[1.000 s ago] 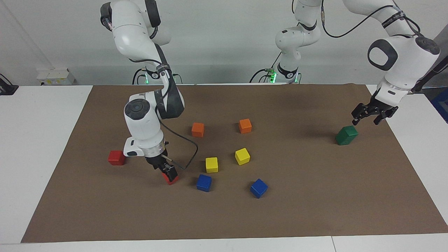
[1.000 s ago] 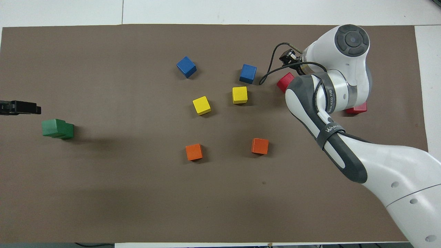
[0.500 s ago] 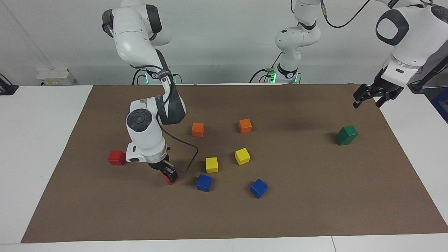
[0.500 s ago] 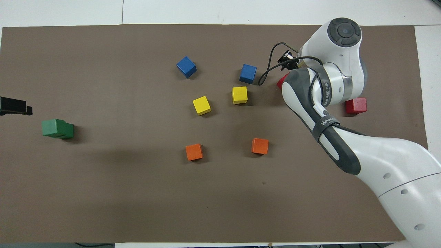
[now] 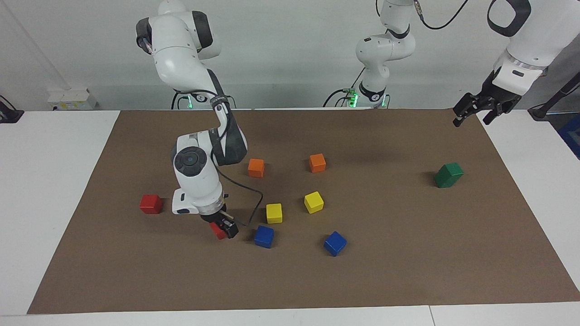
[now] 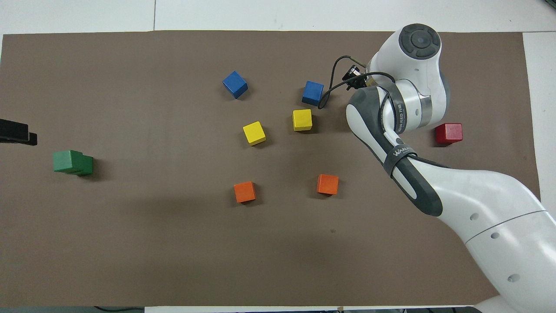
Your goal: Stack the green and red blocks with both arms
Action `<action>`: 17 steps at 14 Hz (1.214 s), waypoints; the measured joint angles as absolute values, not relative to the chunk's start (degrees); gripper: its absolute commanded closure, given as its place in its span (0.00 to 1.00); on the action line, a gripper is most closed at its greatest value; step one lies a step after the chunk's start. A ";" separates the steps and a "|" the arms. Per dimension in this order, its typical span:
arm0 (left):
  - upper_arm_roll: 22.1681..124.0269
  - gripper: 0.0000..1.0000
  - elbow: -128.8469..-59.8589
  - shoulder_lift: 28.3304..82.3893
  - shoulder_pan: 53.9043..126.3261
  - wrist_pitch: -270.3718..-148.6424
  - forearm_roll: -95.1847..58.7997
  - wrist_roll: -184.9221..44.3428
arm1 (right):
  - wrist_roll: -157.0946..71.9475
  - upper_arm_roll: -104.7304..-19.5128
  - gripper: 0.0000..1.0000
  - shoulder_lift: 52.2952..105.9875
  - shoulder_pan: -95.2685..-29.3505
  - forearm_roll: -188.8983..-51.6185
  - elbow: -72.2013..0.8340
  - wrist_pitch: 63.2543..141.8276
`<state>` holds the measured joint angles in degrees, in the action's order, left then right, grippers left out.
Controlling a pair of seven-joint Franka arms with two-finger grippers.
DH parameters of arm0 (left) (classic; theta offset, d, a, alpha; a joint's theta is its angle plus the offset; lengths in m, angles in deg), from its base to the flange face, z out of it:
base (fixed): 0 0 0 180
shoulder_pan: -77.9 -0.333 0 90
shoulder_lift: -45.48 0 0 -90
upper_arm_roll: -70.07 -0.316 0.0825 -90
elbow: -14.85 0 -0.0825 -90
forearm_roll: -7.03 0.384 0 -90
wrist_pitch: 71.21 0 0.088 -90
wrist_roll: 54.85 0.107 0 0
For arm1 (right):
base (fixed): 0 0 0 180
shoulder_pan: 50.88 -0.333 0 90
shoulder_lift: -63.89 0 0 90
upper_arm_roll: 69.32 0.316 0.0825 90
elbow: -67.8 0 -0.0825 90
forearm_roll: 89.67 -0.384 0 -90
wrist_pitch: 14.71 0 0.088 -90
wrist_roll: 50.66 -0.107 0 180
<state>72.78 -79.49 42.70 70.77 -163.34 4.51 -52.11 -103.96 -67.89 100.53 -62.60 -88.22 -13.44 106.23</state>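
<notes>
Two dark green blocks [image 5: 448, 175] stand stacked, slightly offset, on the brown mat toward the left arm's end; the stack also shows in the overhead view [image 6: 73, 162]. My left gripper [image 5: 471, 118] is open and empty, high in the air above the mat's edge, apart from the stack; only its tip [image 6: 17, 132] shows in the overhead view. My right gripper [image 5: 223, 227] is open by a red block [image 5: 218, 230] at mat level beside a blue cube; the arm hides this block in the overhead view. The other red block [image 5: 151, 203] lies alone toward the right arm's end, seen from overhead too [image 6: 449, 132].
Two blue cubes [image 5: 263, 236] [image 5: 335, 243], two yellow cubes [image 5: 273, 213] [image 5: 313, 202] and two orange cubes [image 5: 256, 167] [image 5: 317, 162] are scattered over the middle of the brown mat [image 5: 408, 271]. White table shows around the mat.
My left gripper has risen away from the green stack. My right wrist has shifted toward the blue cube, gripper still open by the red block, which the arm now covers from overhead.
</notes>
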 measured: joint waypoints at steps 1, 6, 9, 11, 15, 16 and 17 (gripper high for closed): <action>72.75 0.00 -79.40 42.71 70.92 -163.04 4.51 -52.11 | -103.96 -67.90 0.07 100.59 -62.56 -88.22 -13.32 106.23; 72.59 0.00 -77.34 42.78 73.13 -159.65 6.37 -52.15 | -103.96 -68.26 0.07 100.68 -62.26 -88.22 -13.22 107.06; 72.51 0.00 -76.87 42.86 74.56 -158.83 6.60 -52.34 | -103.96 -68.27 0.07 100.72 -62.27 -88.22 -13.22 107.06; 72.50 0.00 -76.87 43.08 74.68 -159.32 6.61 -52.36 | -103.96 -68.27 0.06 100.73 -62.27 -88.22 -13.26 107.05; 72.48 0.00 -76.88 43.50 74.68 -161.63 6.61 -52.72 | -103.96 -68.29 0.00 100.90 -62.27 -88.22 -13.48 107.04; 72.48 0.00 -76.88 43.54 74.68 -162.32 6.61 -52.78 | -103.96 -68.29 0.00 100.96 -62.26 -88.22 -13.56 107.04; 72.48 0.00 -76.88 43.55 74.68 -162.81 6.61 -52.81 | -103.96 -68.32 0.00 100.99 -62.26 -88.21 -13.63 107.05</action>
